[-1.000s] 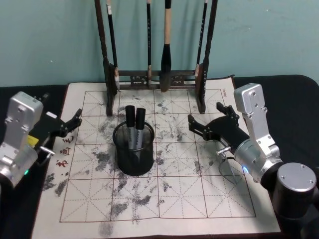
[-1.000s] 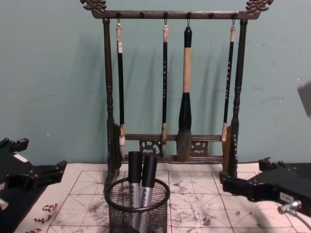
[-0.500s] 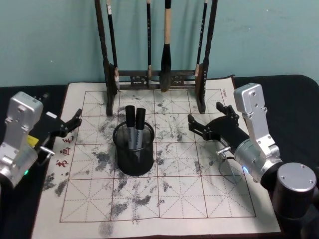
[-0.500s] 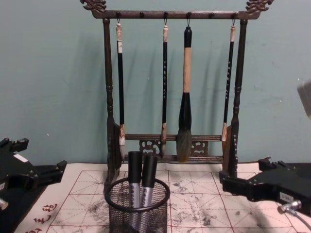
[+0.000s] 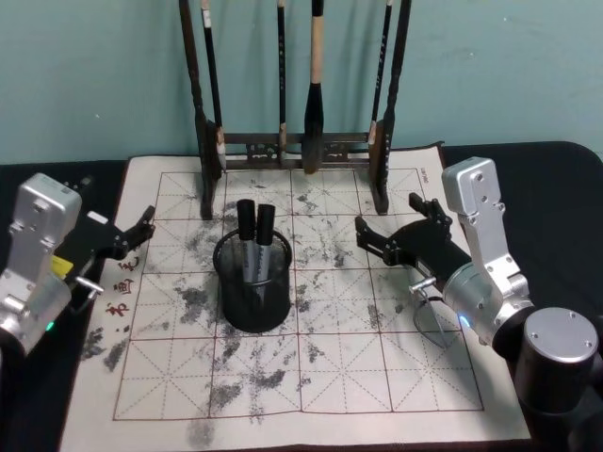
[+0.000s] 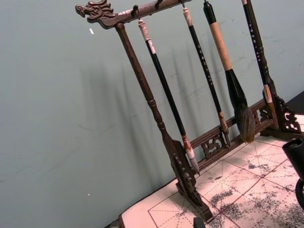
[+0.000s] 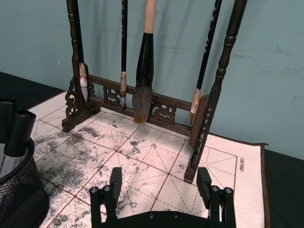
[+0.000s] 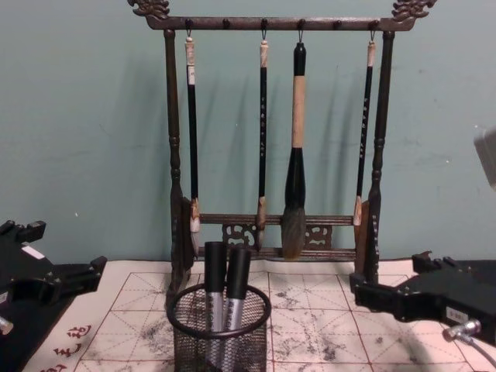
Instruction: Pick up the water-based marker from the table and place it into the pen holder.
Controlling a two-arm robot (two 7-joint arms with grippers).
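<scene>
Writing: red brush characters sat at the left edge of the practice mat (image 5: 311, 320); a small printed word near its far right corner was too small to read
Markers: two water-based markers (image 5: 252, 243) stood upright, black caps up, inside the pen holder (image 5: 252, 292)
Pen holder: black mesh cup on the mat, in front of the brush rack (image 8: 271, 147), between the two tools
Left tool (image 5: 132, 235): at the mat's left edge, well apart from the cup, fingers spread, empty
Right tool (image 5: 396, 231): right of the cup, apart from it, fingers wide, empty
Bench (image 5: 556, 188): dark surface under the mat
</scene>
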